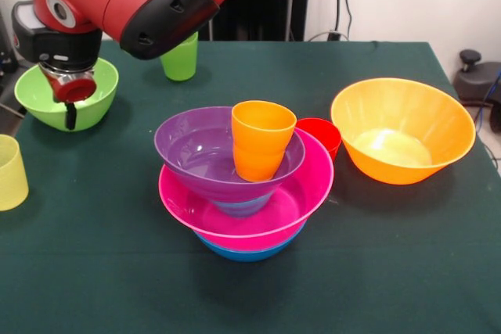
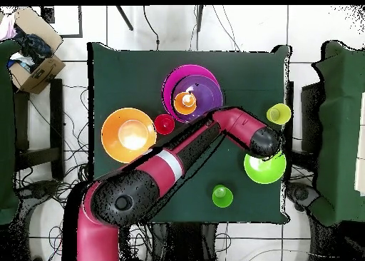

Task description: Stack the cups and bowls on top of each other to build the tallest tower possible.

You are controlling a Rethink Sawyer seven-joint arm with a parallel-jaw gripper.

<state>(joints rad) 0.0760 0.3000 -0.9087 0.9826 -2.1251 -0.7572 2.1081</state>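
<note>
The tower stands mid-table: a large blue bowl (image 1: 246, 252) at the bottom, then the pink bowl (image 1: 301, 197), a small blue bowl (image 1: 243, 207) and the purple bowl (image 1: 192, 150). The orange cup (image 1: 262, 138) stands tilted in the purple bowl. The tower also shows in the overhead view (image 2: 191, 93). The red cup (image 1: 322, 134) sits on the table right behind the pink bowl. The orange bowl (image 1: 403, 131) is to the right. My gripper (image 1: 70, 113) hangs over the lime green bowl (image 1: 66, 95) at the left. The green cup (image 1: 182, 59) and pale yellow cup (image 1: 9, 171) stand apart.
The dark green table (image 1: 94, 271) ends near the pale yellow cup at the left. My arm (image 2: 178, 155) crosses the table diagonally in the overhead view. A cardboard box (image 2: 36, 67) sits off the table. A black device (image 1: 473, 76) stands beyond the right edge.
</note>
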